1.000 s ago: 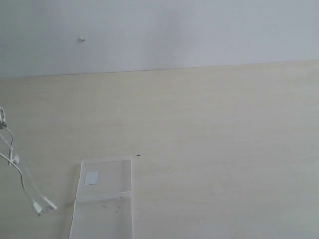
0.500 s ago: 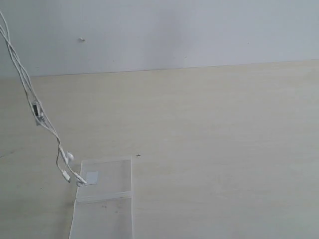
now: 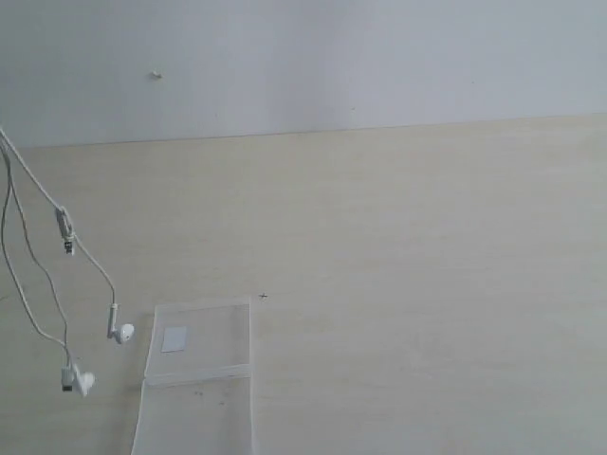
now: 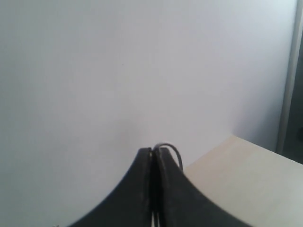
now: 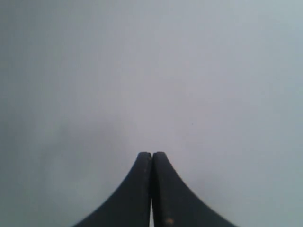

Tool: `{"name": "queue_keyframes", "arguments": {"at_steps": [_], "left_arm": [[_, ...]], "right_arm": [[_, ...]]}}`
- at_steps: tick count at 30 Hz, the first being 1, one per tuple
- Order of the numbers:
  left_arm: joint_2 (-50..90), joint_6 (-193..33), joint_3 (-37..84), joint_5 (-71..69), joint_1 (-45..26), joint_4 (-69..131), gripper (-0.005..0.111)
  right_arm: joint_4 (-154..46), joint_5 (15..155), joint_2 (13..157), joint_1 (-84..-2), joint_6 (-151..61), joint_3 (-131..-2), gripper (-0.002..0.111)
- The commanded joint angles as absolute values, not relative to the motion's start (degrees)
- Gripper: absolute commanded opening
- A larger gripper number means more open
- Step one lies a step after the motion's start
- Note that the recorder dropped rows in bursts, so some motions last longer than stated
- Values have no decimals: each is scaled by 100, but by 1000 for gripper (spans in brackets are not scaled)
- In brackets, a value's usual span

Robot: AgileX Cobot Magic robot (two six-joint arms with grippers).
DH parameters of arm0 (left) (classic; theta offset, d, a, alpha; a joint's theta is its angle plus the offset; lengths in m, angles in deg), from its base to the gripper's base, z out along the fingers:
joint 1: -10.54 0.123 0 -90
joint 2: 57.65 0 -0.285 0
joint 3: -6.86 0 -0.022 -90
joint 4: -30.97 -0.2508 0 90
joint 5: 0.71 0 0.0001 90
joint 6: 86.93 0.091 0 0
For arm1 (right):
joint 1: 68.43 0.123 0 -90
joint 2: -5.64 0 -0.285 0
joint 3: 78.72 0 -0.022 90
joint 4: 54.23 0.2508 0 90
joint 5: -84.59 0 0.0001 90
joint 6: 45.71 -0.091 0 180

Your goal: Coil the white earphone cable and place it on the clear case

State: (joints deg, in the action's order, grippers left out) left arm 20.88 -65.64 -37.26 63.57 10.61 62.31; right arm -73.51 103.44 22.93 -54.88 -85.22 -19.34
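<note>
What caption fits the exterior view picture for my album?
White earphone cable dangles at left, its earbuds just beside the clear case on the table.

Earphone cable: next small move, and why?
Probably carry the left end effector sideways toward the clear case until the earbuds hang over it. It is shut on the white earphone cable, which dangles with both earbuds beside the case, none of it on it yet.
</note>
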Motion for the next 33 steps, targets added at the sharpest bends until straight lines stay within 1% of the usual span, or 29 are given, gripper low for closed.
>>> {"name": "queue_keyframes", "arguments": {"at_steps": [1,5,6,7,10,12,15,18,21,23,25,28,30,33], "left_arm": [[2215,-6504,-3954,6219,1054,6423,0],[2215,-6504,-4034,6219,1054,6469,0],[2215,-6504,-4048,6219,1054,6470,0],[2215,-6504,-4048,6232,1054,6485,0],[2239,-6504,-4048,6291,1054,6519,0],[2251,-6516,-4048,6274,1054,6549,0],[2251,-6516,-4048,6265,1054,6692,0],[2273,-6506,-4048,6265,1054,6853,0],[2282,-6506,-4048,6279,1054,6877,0],[2282,-6506,-4048,6287,1054,6877,0],[2282,-6506,-4048,6338,1054,6877,0],[2282,-6506,-4048,6336,1054,6913,0],[2282,-6482,-4048,6336,1054,6913,0],[2282,-6482,-4048,6336,1054,6913,0]], "right_arm": [[-10243,9829,3903,-5514,-10967,-3995,0],[-13633,10599,5253,-5514,-13478,-5266,0],[-14480,10909,5588,-5514,-14324,-5548,0],[-15418,11629,6274,-5514,-15741,-6017,0],[-15418,12645,7080,-5514,-16463,-6525,0],[-15418,12836,7392,-5514,-16748,-6693,0],[-15169,13074,7745,-5514,-16760,-6738,0],[-15025,13003,7970,-5514,-16760,-6738,0],[-15009,13497,8163,-5514,-15938,-6760,0],[-15226,13758,8292,-5429,-15173,-6760,5],[-15351,13799,8429,-5219,-14831,-6760,13],[-15323,13787,8660,-4829,-14457,-6760,32],[-15312,13733,8841,-4606,-14351,-6760,42],[-15267,13614,9128,-4324,-14265,-6760,51]]}}
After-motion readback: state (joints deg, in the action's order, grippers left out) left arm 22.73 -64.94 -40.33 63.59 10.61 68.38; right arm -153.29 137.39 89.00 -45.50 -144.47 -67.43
